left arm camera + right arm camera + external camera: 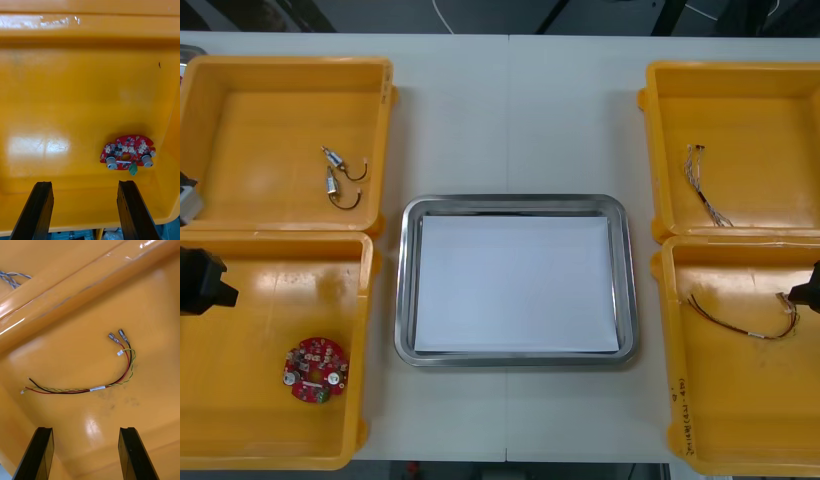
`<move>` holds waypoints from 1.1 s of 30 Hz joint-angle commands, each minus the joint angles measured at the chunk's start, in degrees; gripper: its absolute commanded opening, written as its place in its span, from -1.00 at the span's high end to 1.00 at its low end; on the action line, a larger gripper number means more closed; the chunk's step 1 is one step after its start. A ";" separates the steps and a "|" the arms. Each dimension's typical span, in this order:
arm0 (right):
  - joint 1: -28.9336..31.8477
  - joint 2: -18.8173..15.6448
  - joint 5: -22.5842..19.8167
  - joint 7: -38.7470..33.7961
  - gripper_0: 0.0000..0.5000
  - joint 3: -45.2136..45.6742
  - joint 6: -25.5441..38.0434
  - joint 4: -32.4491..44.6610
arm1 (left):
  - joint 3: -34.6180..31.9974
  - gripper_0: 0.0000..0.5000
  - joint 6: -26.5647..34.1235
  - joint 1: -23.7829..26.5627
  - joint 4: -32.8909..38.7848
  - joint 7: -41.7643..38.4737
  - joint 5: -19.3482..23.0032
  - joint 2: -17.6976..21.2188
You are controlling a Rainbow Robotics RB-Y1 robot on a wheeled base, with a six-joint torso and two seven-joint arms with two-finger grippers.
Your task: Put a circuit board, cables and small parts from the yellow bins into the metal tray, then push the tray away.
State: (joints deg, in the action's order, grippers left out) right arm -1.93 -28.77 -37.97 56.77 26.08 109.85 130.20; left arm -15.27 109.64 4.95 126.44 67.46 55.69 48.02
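Note:
A round red circuit board (315, 370) lies in the near-left yellow bin (230, 400). My left gripper (205, 282) hovers over that bin's left side. In the left wrist view its fingers (35, 212) stand open, with the circuit board (127, 152) ahead of them, nearer one finger. A red and yellow cable (740, 322) lies in the near-right bin (750, 410). My right gripper (808, 290) hangs at that bin's right edge, open in the right wrist view, the cable (86, 388) lying beyond its fingers (133, 453). The metal tray (406, 290), white inside, sits between the bins.
Two small metal parts (340, 178) lie in the far-left bin (260, 120). A twisted blue and white cable (705, 185) lies in the far-right bin (770, 110). Bare table runs beyond the tray to the far edge.

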 commanded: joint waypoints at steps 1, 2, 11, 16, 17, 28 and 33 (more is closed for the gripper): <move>-0.88 2.49 2.99 -6.93 -1.00 -0.41 0.15 1.81 | 1.12 -1.00 -1.71 -5.39 4.87 6.64 -1.11 1.55; -0.88 2.67 3.07 -7.64 -1.00 -0.50 0.15 1.72 | 1.12 -1.00 -2.23 -5.83 5.13 6.72 -1.02 1.55; -0.88 5.31 4.83 -15.46 -1.00 -1.82 -1.13 -0.74 | 3.40 -1.00 -10.58 -12.07 8.82 7.34 -2.51 1.55; -0.88 5.74 6.15 -15.90 -1.00 -2.79 -3.50 -3.29 | 5.60 -1.00 -15.86 -14.71 9.00 8.31 -4.27 1.55; -0.88 5.83 6.59 -16.08 -1.00 -3.40 -4.21 -3.82 | 6.22 -1.00 -17.00 -15.33 9.00 8.48 -4.97 1.46; -1.06 8.29 15.91 -18.45 -1.00 -8.15 -10.71 -8.92 | 12.54 -1.00 -26.14 -19.81 9.17 9.62 -12.44 1.55; -1.06 9.61 16.61 -22.58 -1.00 -8.59 -13.35 -11.90 | 15.36 -1.00 -28.25 -20.86 9.17 9.62 -16.22 1.46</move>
State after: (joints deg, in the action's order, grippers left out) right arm -2.03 -20.59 -22.00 39.40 18.34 97.50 119.03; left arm -2.06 82.83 -13.67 133.61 72.81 41.97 48.02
